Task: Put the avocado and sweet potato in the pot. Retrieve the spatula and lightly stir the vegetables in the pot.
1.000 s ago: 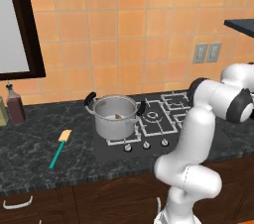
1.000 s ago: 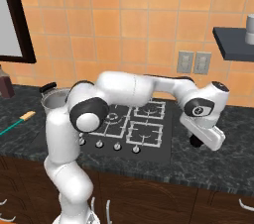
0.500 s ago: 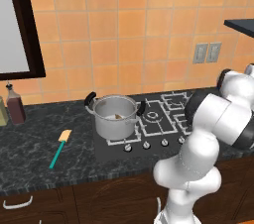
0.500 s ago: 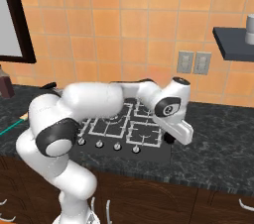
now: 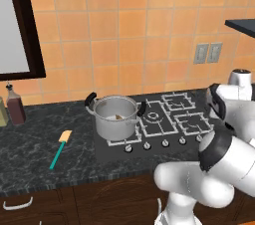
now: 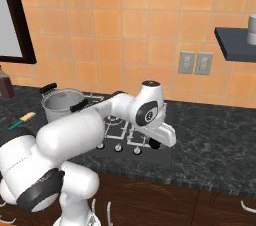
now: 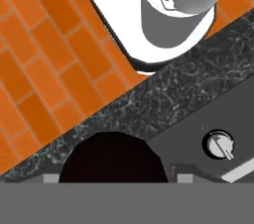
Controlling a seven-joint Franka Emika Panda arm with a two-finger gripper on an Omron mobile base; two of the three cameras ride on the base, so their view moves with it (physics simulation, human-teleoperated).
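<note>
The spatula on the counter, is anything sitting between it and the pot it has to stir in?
Nothing visible does. The spatula lies flat on the dark counter left of the pot, with bare counter between them. The bottles stand farther back, out of that path.

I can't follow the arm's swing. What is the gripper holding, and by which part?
Nothing: the spatula lies on the counter, left of the pot.

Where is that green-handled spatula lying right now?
In the left base view the spatula lies flat on the dark counter, left of the pot and the stove, blade pointing toward the wall.
</note>
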